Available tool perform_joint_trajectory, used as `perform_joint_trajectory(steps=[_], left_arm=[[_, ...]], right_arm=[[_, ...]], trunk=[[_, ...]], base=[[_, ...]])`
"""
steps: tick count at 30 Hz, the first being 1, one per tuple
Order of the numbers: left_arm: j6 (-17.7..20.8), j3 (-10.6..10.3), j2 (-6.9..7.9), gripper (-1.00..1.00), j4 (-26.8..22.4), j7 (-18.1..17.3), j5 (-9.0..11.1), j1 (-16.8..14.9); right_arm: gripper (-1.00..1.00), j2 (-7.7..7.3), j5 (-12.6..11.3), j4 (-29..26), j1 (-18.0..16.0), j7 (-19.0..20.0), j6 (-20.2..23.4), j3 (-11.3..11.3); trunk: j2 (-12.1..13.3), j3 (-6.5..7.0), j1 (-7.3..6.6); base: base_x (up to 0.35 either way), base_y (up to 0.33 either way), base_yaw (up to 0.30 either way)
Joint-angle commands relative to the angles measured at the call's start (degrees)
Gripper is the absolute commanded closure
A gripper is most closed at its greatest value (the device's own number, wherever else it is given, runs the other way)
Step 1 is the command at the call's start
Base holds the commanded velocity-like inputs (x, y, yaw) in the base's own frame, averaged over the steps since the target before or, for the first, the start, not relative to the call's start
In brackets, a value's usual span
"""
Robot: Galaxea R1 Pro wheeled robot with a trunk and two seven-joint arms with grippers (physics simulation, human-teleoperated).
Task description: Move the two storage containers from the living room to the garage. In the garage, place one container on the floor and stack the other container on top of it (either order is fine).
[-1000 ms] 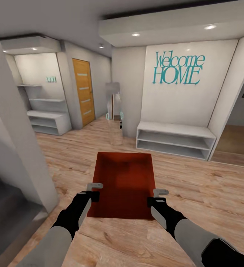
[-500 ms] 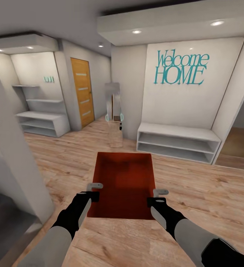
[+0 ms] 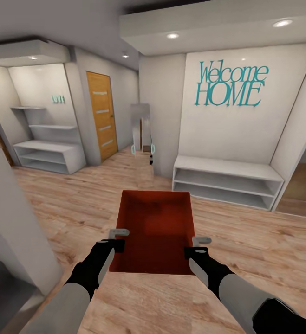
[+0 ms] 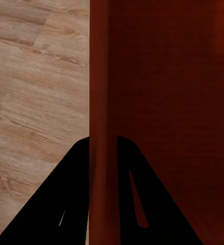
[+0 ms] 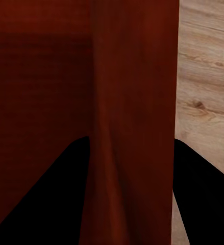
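Carrying one red-orange rectangular plastic storage container (image 3: 155, 229) across a hallway of light wood-plank floor (image 3: 245, 241), the robot is in the transport step, the bin held low ahead of the white wall with teal "Welcome HOME" lettering (image 3: 231, 86). Left gripper (image 3: 119, 238) and right gripper (image 3: 199, 246) each have fingers clamped over a side wall of the bin. Next, I judge, comes driving on toward the garage, perhaps through the orange-brown wooden door (image 3: 100, 116) left of that lettering, keeping both grips firm.

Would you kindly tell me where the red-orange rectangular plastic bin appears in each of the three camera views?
Head view: red-orange rectangular plastic bin at lower centre, carried between both arms.
Left wrist view: its wall runs between the black fingers.
Right wrist view: its wall stands between the fingers.
Shared landmark: light wood-plank floor.
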Motion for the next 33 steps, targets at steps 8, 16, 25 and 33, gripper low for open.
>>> perform_joint_trajectory(steps=[8,16,25,33], left_arm=[[0.6,1.0,-0.03,1.0,-0.1,1.1,-2.0,-0.1],[0.6,1.0,-0.03,1.0,-0.1,1.1,-2.0,-0.1],[0.6,1.0,-0.03,1.0,-0.1,1.1,-2.0,0.0],[0.6,1.0,-0.03,1.0,-0.1,1.1,-2.0,-0.1]], right_arm=[[1.0,-0.02,2.2,-0.2,-0.1,-0.5,0.4,-1.1],[1.0,-0.05,2.2,-0.2,-0.1,-0.5,0.4,-1.1],[1.0,-0.04,2.2,-0.2,-0.1,-0.5,0.4,-1.1],[1.0,0.0,2.2,-0.2,-0.1,-0.5,0.4,-1.1]], trunk=[[-0.1,-0.12,0.07],[-0.1,-0.12,0.07],[-0.1,-0.12,0.07],[-0.1,-0.12,0.07]], base=[[0.322,0.0,0.0],[0.322,0.0,0.0],[0.322,0.0,0.0],[0.322,0.0,0.0]])
